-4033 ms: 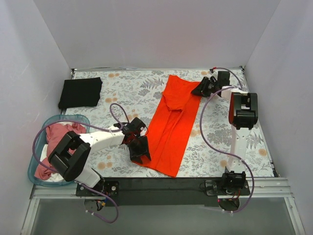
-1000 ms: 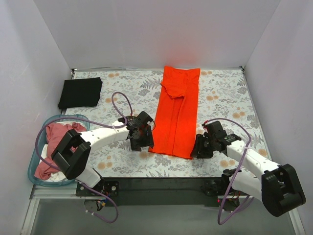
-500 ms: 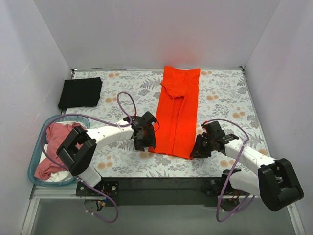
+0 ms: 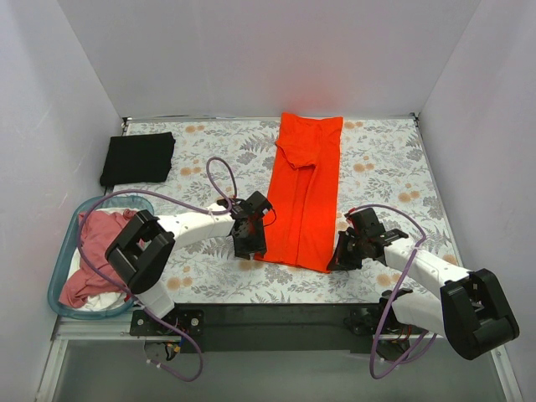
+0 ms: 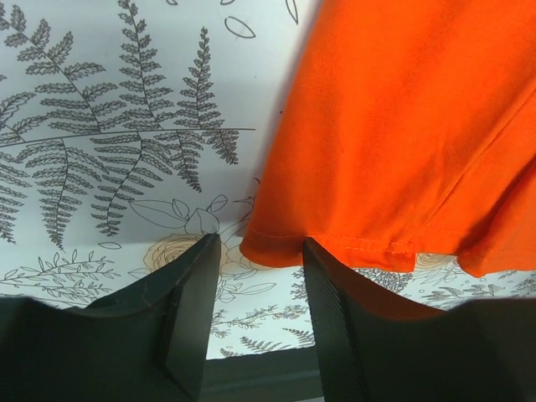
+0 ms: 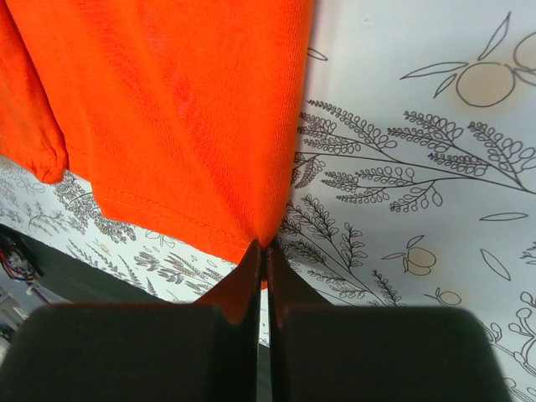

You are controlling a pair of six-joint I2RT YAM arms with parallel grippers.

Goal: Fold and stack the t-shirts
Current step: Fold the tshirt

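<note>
Left pincer at a corner of the orange-red t-shirt

We saw the pincer's two black fingers standing apart, and a hemmed corner of the shirt lay in the gap just beyond their tips. The stitched hem ran off to the right behind the right finger, and a second layer of cloth showed low at the right edge. The shirt lay flat on the table, whose cover was printed with ferns and flowers.
</note>
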